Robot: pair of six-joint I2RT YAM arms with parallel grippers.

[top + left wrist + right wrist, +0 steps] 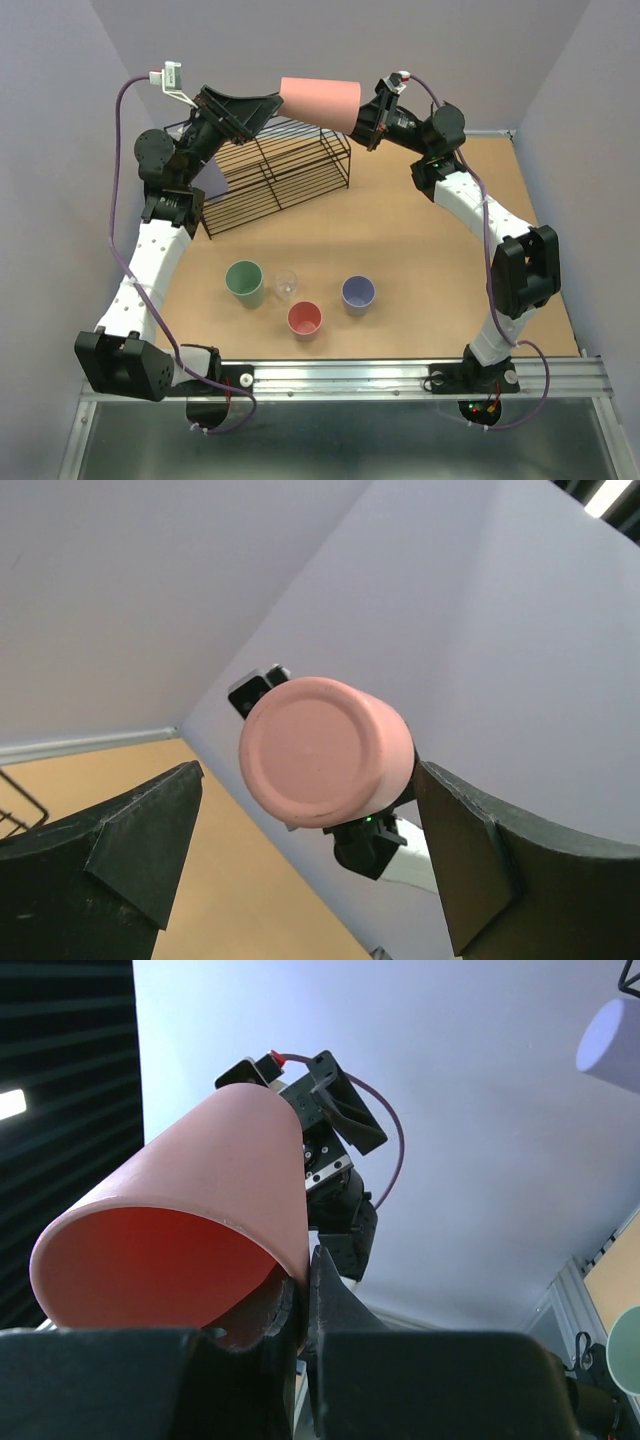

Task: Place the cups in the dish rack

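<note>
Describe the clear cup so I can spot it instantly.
On the table, find the dish rack; nearer the arms, the clear cup stands just right of the green cup. It is the smallest there and the only transparent one.

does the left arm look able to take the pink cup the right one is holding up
Probably yes. The left gripper is open and faces the base of the pink cup, its fingers spread wider than the cup, with nothing between. The right gripper pinches only the rim, leaving the base free.
</note>
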